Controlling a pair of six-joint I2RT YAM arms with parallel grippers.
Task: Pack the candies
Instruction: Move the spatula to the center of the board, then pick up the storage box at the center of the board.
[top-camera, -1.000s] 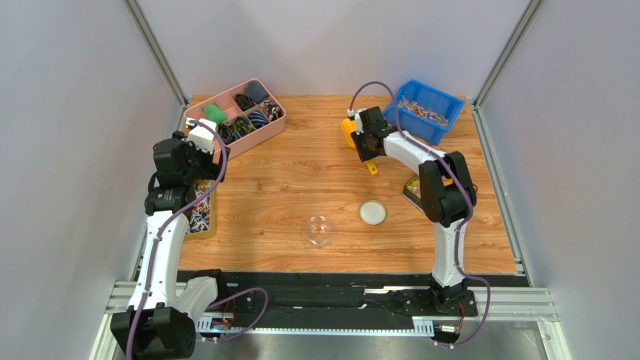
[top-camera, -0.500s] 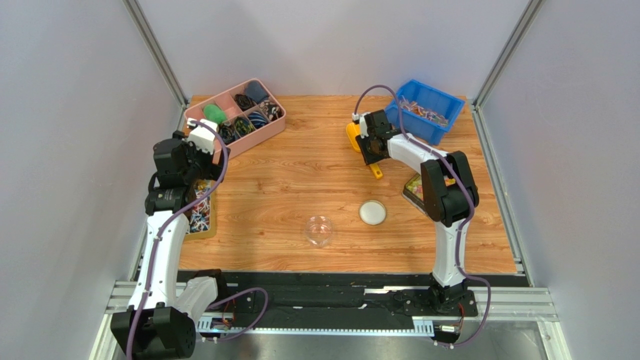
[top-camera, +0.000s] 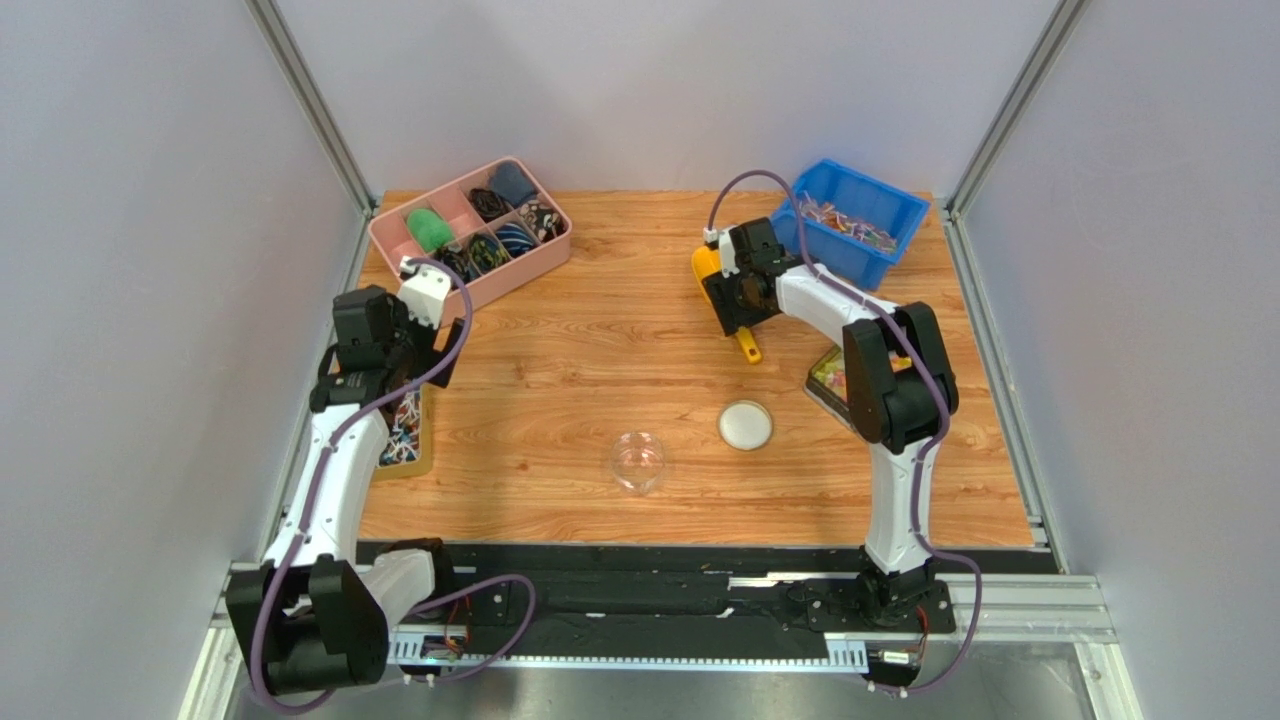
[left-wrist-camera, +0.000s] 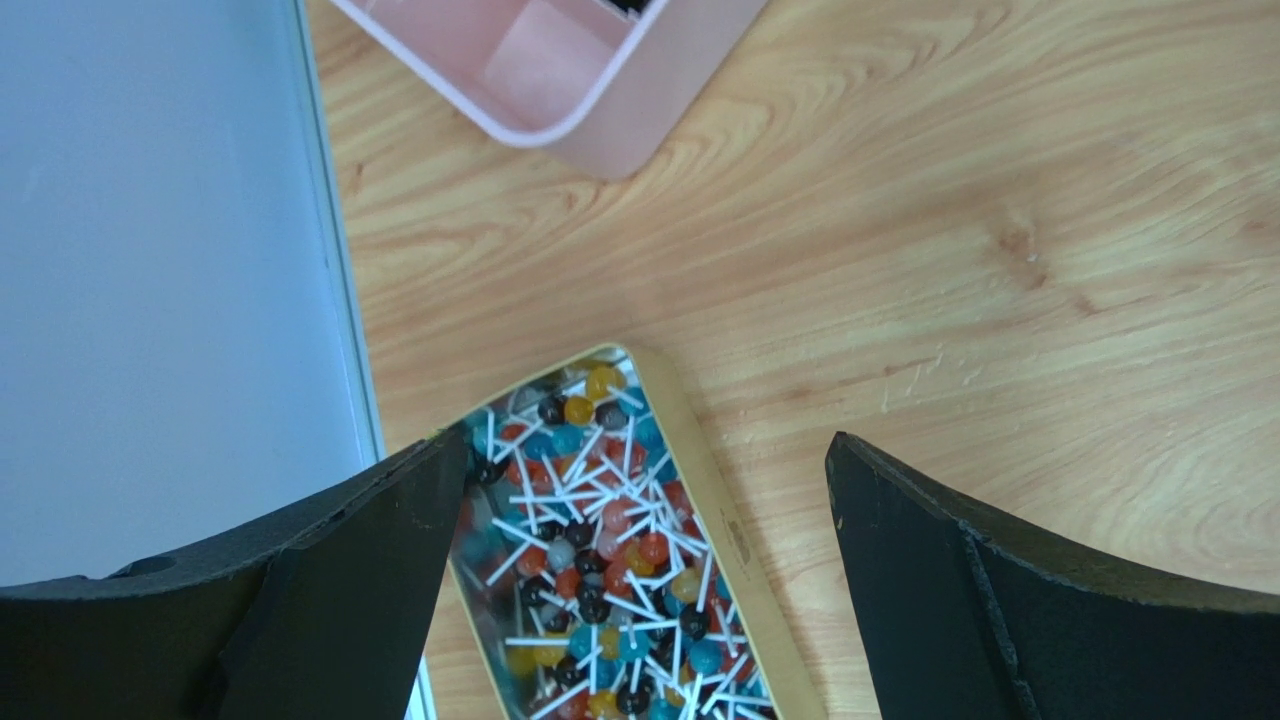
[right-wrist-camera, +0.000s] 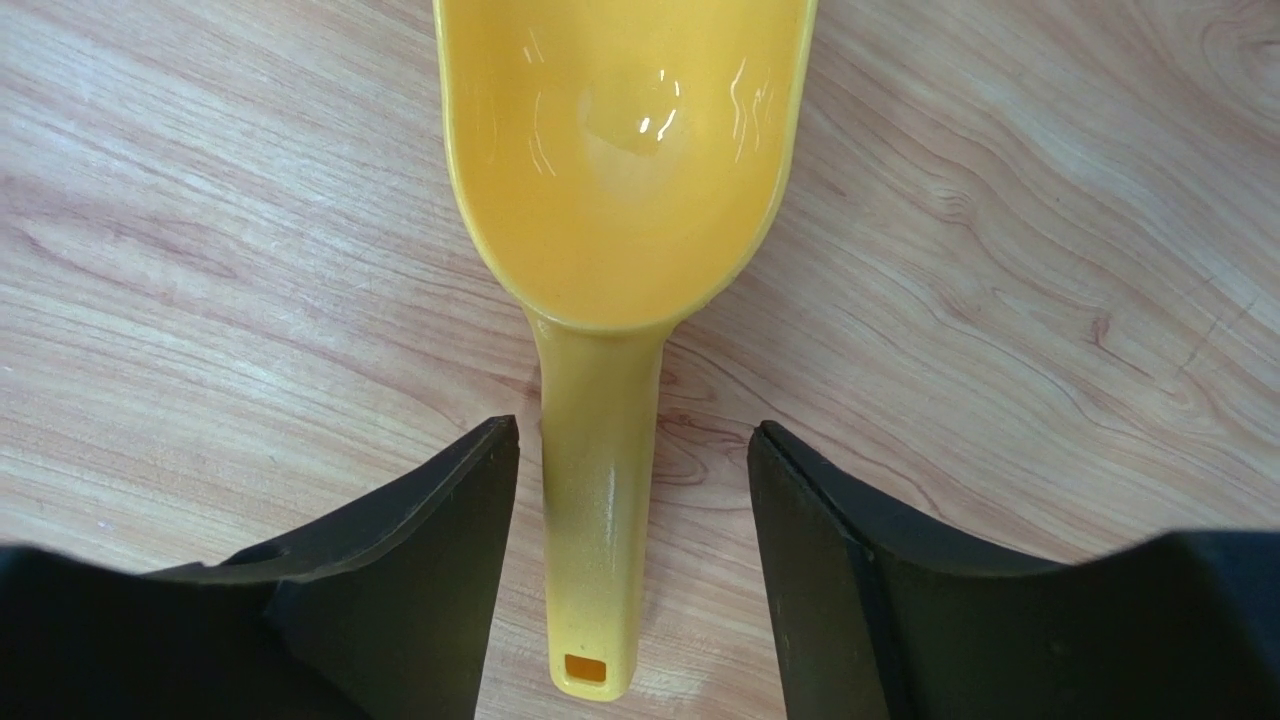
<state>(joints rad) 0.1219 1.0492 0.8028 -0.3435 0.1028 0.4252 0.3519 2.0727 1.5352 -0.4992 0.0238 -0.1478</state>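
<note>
Yellow scoop (right-wrist-camera: 631, 225) between downward right gripper's (right-wrist-camera: 631, 432) parted fingers (right-wrist-camera: 406, 570); left gripper (left-wrist-camera: 646, 440) agape above tin (left-wrist-camera: 721, 510).

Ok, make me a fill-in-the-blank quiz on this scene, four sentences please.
1. The empty scoop is coloured ___.
2. The right gripper has its jaws ___ on either side of the scoop's handle.
3. The candies sit in the ___ bin at the far right.
4. The left gripper hangs over a tin of ___.
Missing words: yellow; open; blue; lollipops.
</note>
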